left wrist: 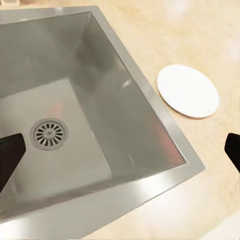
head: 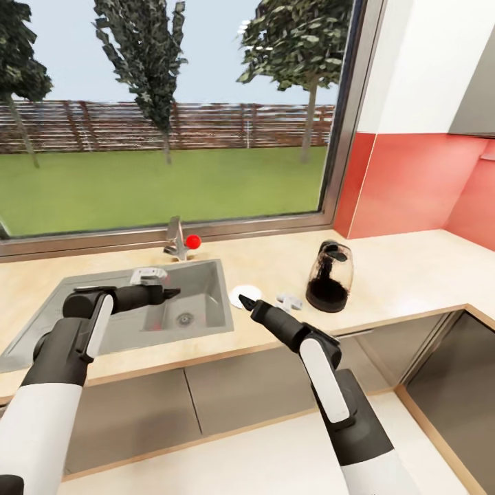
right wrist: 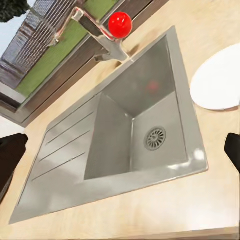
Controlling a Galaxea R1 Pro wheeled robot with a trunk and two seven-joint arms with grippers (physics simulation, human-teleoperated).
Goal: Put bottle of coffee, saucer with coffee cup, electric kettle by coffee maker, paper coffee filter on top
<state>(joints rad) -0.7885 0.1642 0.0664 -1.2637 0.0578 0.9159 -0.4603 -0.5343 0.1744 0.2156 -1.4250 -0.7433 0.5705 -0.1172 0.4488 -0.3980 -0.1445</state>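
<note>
Both arms hang out over the desk (head: 412,275), and neither holds anything. The left pincer (head: 172,293) hovers above the steel sink (head: 206,275) with its jaws spread wide: in its wrist view the two dark fingertips (left wrist: 10,155) stand far apart at the picture's edges with the drain between them. The right pincer (head: 242,301) is likewise open and empty, held high and aimed over the sink rather than at the saucer (head: 245,293), which lies flat on the desk right beside the sink's rim. Beyond the right pincer, a little farther along the desk, stands the electric kettle (head: 328,276), upright and near a small pale object (head: 290,300) I cannot identify. A tap with a red knob (head: 192,241) rises behind the sink. From this, the station looks barely begun.
</note>
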